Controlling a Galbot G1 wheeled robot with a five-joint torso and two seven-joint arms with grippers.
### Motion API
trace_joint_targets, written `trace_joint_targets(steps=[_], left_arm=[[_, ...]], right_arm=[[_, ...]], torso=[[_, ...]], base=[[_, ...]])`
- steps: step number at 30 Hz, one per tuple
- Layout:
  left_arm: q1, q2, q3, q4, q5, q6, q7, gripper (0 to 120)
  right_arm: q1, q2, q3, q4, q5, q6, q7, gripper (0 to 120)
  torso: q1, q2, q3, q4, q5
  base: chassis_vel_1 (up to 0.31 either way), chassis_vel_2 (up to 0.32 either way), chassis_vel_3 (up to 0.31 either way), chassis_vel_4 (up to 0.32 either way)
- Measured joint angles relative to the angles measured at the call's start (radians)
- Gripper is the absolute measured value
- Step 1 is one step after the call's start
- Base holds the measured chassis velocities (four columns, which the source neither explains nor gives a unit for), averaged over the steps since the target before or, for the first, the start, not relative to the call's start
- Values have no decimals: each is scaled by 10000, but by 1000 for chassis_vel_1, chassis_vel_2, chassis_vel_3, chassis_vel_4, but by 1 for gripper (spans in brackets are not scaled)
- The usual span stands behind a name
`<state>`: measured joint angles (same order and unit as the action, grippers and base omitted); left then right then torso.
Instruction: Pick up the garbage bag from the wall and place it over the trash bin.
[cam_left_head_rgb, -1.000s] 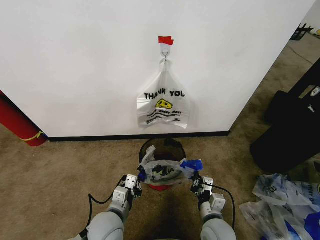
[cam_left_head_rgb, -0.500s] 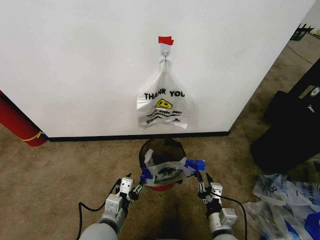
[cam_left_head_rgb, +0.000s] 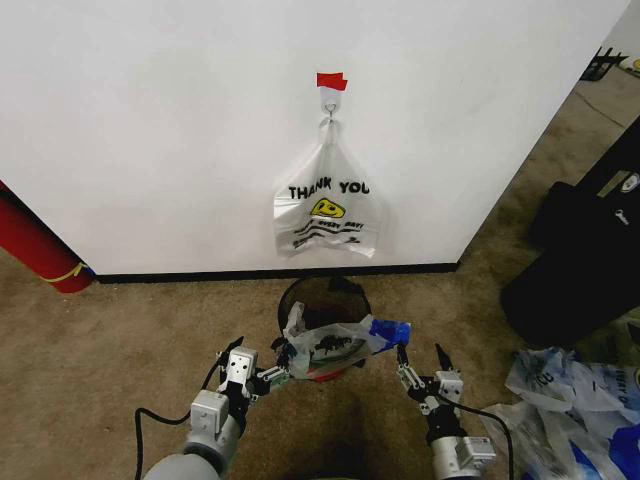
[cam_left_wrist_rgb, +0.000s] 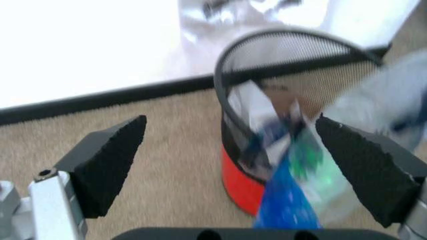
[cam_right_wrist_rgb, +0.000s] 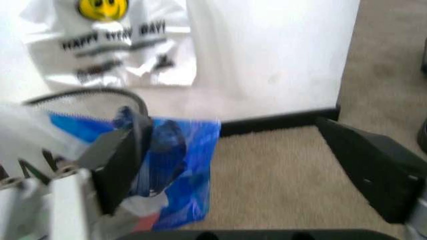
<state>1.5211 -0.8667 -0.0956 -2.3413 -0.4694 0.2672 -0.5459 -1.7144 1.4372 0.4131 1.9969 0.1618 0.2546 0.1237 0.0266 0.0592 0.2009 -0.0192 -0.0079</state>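
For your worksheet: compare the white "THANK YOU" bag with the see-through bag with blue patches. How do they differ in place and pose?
The white "THANK YOU" plastic bag hangs flat from a hook on the wall; the see-through garbage bag with blue patches lies crumpled over the black mesh trash bin on the floor. The first bears a yellow smiley; the second has blue patches. Both are thin plastic.

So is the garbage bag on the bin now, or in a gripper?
On the bin: the garbage bag drapes over the trash bin rim. Both grippers, left and right, are open beside it.
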Motion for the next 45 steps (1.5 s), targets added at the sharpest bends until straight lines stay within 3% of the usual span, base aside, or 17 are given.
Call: trace_joint_targets(steps=[5, 8, 13, 15, 19, 23, 30, 34, 41, 45], left_arm=[[-483, 3, -85, 157, -81, -715, 74, 100], [-1671, 72, -75, 692, -859, -1380, 841, 100], [-2676, 253, -10, 1432, -1349, -1435, 1941, 100], [-2910, 252, -202, 1744, -1499, -1200, 2521, 100], [-3523, 308, -77, 2217, -1882, -810, 3152, 100], [-5627, 626, 969, 3683, -2716, -154, 4593, 100], [-7786, 472, 2132, 5456, -2858, 780, 5877, 100], [-8614, 403, 2577, 6052, -2863, 1311, 6598, 100], [-10312, 301, 4409, 7542, -2962, 1238, 7637, 100], [-10867, 123, 4968, 8025, -3127, 1451, 8104, 96]], right_arm=[[-32, 178, 412, 16, -97, 967, -465, 100], [-302, 432, 1036, 268, -121, 1795, -910, 100], [-635, 517, 1435, 628, 66, 1931, -1040, 100], [-643, 389, 1439, 785, 208, 1808, -1041, 100], [-825, 334, 1496, 961, 351, 1776, -1033, 100], [-1267, 379, 1940, 1114, 610, 2079, -1066, 100], [-1655, 383, 2505, 1334, 1153, 2217, -1400, 100], [-1736, 411, 2547, 1403, 1162, 2257, -1472, 100], [-1908, 445, 2504, 1483, 996, 2318, -1576, 100], [-2042, 470, 2432, 1469, 934, 2440, -1588, 100]], torso=[[0, 0, 0, -1, -1], [0, 0, 1, -1, -1], [1, 0, 1, -10, -3], [0, 0, 1, 8, 3], [0, 0, 1, 7, -6], [1, 0, 1, -5, 3], [1, -1, 2, -2, -2], [1, -1, 1, 0, 1], [1, -1, 1, -2, 2], [1, -1, 1, 0, 0]], base=[[0, 0, 0, 0], [0, 0, 0, 0], [0, 0, 0, 0], [0, 0, 0, 0], [0, 0, 0, 0], [0, 0, 0, 0], [0, 0, 0, 0], [0, 0, 0, 0], [0, 0, 0, 0], [0, 0, 0, 0]])
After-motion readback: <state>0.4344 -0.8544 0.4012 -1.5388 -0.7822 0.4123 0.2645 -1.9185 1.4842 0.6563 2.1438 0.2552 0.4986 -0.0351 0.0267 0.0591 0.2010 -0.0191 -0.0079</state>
